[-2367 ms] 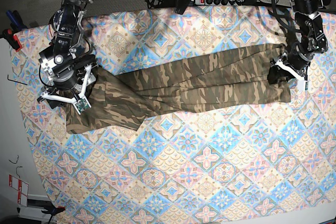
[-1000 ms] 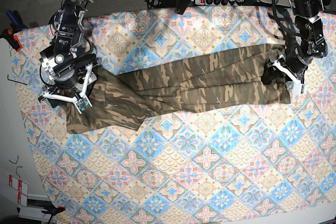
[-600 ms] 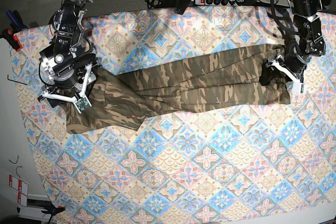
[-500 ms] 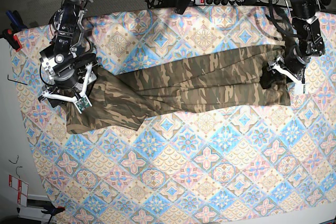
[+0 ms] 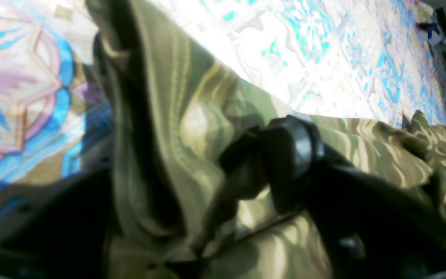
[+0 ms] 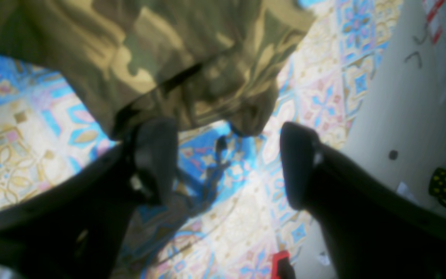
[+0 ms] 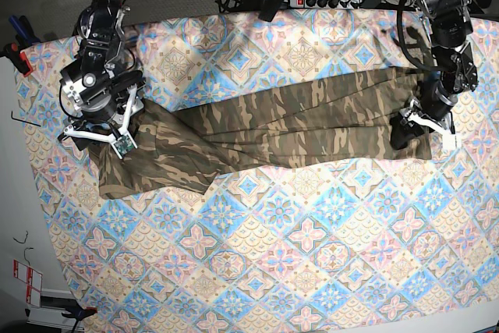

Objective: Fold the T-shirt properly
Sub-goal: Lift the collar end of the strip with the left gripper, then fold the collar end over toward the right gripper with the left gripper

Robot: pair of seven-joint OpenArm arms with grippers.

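Compared with the base view shortly before, the left end effector (image 7: 421, 124) has shifted down along the shirt's end toward the front corner, and the right end effector (image 7: 100, 135) has risen slightly toward the far edge. Nearest the camera lies bare tablecloth (image 7: 312, 255), a flat pastel diamond print covering the counter. Beyond it, the T-shirt (image 7: 265, 130), soft camouflage cloth in olive, brown and tan, lies as a long, narrow, creased band across the counter, broader at the end under the right arm. In the left wrist view, one dark rounded fingertip (image 5: 292, 155) presses into bunched folds of the shirt; whether the jaws actually pinch it cannot be told. In the right wrist view, the right end effector (image 6: 227, 162) stands spread, empty, just over the shirt's hem (image 6: 192, 73), with patterned tablecloth visible between its fingers.
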